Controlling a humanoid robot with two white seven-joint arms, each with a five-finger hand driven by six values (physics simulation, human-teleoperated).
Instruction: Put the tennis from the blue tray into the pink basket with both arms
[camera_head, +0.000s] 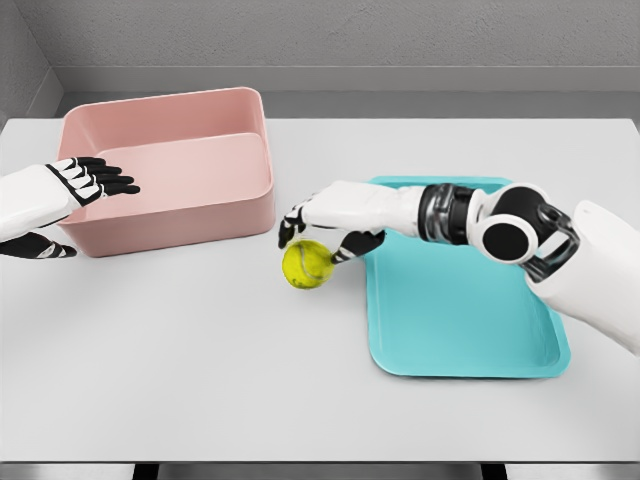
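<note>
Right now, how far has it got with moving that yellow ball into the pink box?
About halfway. The tennis ball is already off the blue tray, held by the right hand over the table between tray and pink basket. The left hand waits open at the basket's near left corner, holding nothing. Still left: getting the ball across the gap, perhaps by passing it to the left hand, and into the basket.

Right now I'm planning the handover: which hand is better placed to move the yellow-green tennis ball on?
The right hand: its fingers curl around the yellow-green tennis ball, between the blue tray and pink basket. The left hand waits open, apart, at the basket's left end.
</note>
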